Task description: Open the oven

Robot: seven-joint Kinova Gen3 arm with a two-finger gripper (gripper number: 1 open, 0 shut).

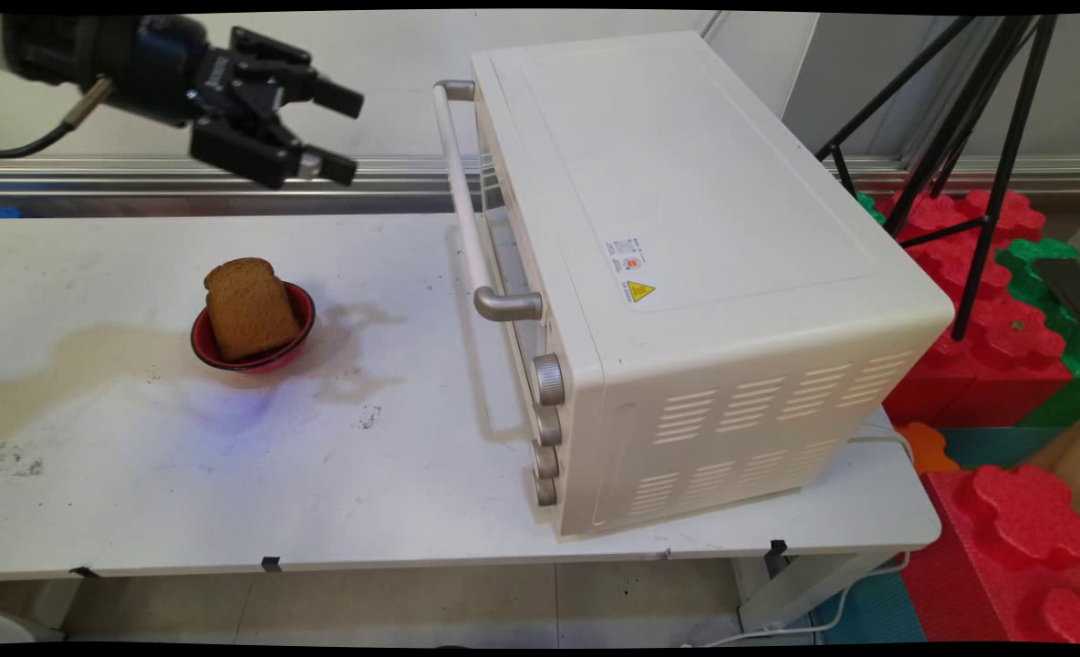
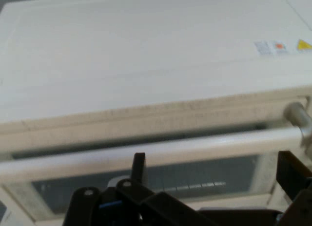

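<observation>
Oven fills table's right end, door shut | bread in red bowl near left rear | gripper wide apart, empty, facing handle | risk: fingers may clip handle, nudging oven

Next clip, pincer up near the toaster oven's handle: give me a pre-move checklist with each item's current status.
1. Pincer open and empty: ok.
2. Oven door shut, handle unobstructed: ok.
3. Pincer level with the handle and apart from it: ok; the hand view shows the bar just ahead.
4. Bread slice leaning in the red bowl, away from the pincer: ok.
5. Oven fully on the table: ok.
6. Oven interior empty: cannot tell.
</observation>
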